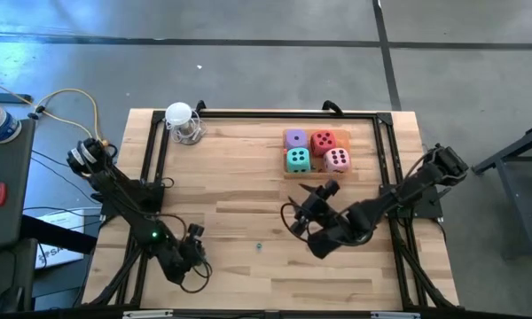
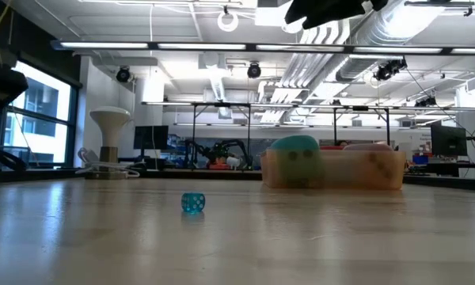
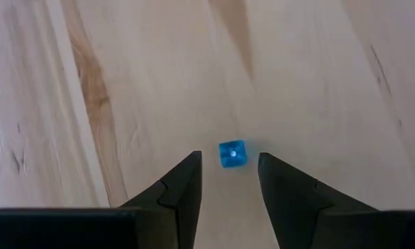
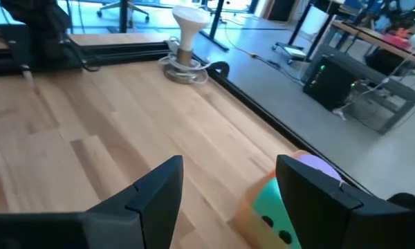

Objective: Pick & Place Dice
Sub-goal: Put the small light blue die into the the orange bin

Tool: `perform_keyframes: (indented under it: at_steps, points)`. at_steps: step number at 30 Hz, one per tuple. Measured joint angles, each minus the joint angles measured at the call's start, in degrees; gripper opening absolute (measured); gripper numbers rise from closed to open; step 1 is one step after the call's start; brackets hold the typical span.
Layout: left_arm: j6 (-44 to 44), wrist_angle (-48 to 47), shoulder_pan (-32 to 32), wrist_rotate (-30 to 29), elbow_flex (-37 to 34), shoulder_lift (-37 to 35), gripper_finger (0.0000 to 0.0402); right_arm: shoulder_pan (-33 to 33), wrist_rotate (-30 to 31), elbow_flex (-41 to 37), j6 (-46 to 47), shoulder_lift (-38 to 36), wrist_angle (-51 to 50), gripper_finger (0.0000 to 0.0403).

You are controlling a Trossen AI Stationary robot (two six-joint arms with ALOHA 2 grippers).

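High view: wooden table [image 1: 239,204] with black frame; 4 dice grouped in an orange tray [image 1: 317,152] toward the far right: purple die [image 1: 294,138], red die [image 1: 323,141], teal die [image 1: 297,159], pink die [image 1: 337,159]. Right gripper [image 1: 322,192] just in front of the tray, above the table, holding nothing. Left gripper [image 1: 193,235] at the near left edge. Tiny blue die [image 1: 258,247] between the 2 arms. White lamp-like stand [image 1: 181,120] at the far left corner. Low view: tiny die in the foreground; tray [image 2: 332,168] behind, teal die [image 2: 294,150] rising above its wall. Left wrist view: 2 fingers parted, empty, tiny die on the wood just beyond the tips. Right wrist view: fingers spread wide, empty; teal die [image 4: 271,211] and purple die [image 4: 317,166] partly behind one finger [image 4: 318,194].
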Motion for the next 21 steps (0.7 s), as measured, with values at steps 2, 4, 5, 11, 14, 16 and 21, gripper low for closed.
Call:
perform_keyframes:
  at_steps: [2, 4, 5, 11, 14, 16, 21]
  points:
    - [-0.7, 0.0, -0.3, 0.0, 0.0, 0.0, 0.0136, 0.5, -0.1, 0.0, 0.9, 0.0, 0.3, 0.0224]
    - [-0.7, 0.1, -0.8, -0.1, 0.0, 0.0, 0.0136, 0.6, -0.3, 0.0, 2.3, 0.0, 0.3, 0.0224]
    - [-0.7, 0.0, -1.1, -0.3, 0.0, 0.0, 0.0136, 0.6, -0.6, 0.0, 3.0, 0.0, 0.3, 0.0224]
    - [-1.4, 0.0, -1.7, -1.7, -0.7, 0.0, 0.0136, 0.6, -3.3, 0.0, 4.2, 0.5, 1.8, 0.0224]
    - [-0.4, 0.0, -1.7, -1.9, -0.7, 0.0, 0.0136, 0.7, -3.3, 0.0, 3.2, 1.2, 2.7, 0.0224]
    - [-0.5, 0.2, -1.4, -2.0, -0.7, 0.6, 0.0136, 0.5, -3.8, 0.0, 2.2, 1.6, 4.6, 0.0224]
    - [-0.5, 2.6, -1.2, -1.5, -0.7, 2.9, 0.0136, 0.3, -6.2, 0.0, -0.6, 2.0, 6.9, 0.0224]
